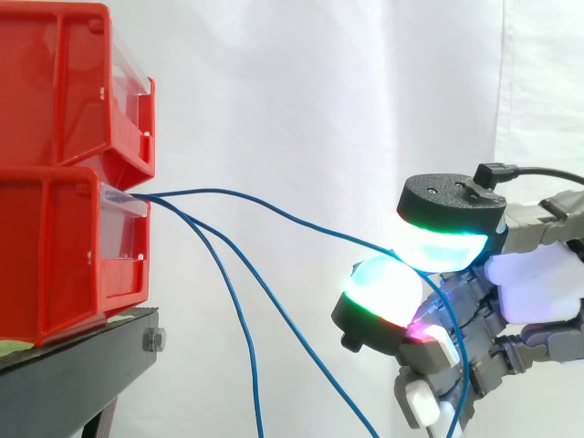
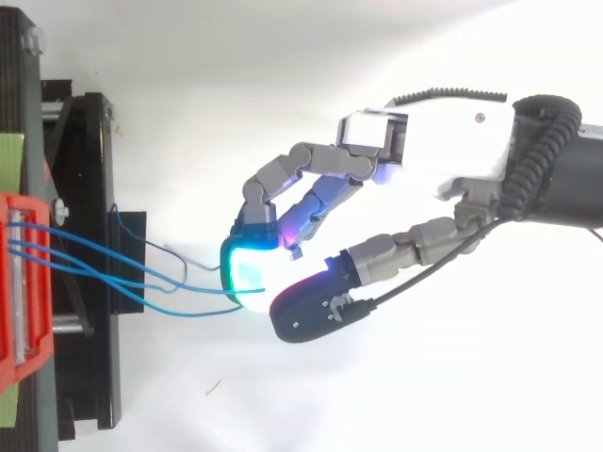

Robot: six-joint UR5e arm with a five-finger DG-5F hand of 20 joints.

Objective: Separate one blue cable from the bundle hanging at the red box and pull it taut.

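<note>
Obstacles: stacked red bins (image 1: pixel 64 182) on black stand (image 1: pixel 82 365), at left. One blue cable (image 1: pixel 274 207) slants across the middle gap to the hand (image 2: pixel 443 141), pinched between its pads. Two hanging cables (image 1: pixel 239 319) cross the space beneath.
Free room: above the slanting cable, before the white curtain (image 1: pixel 319 73).

Robotics lab test rig, plain white curtain (image 1: pixel 301 91) hung as a backdrop behind the hand (image 2: pixel 452 141), stacked red plastic storage bins (image 1: pixel 55 182) facing its fingertips, well apart from them, black bolted metal stand (image 1: pixel 82 365) under the bins
</note>
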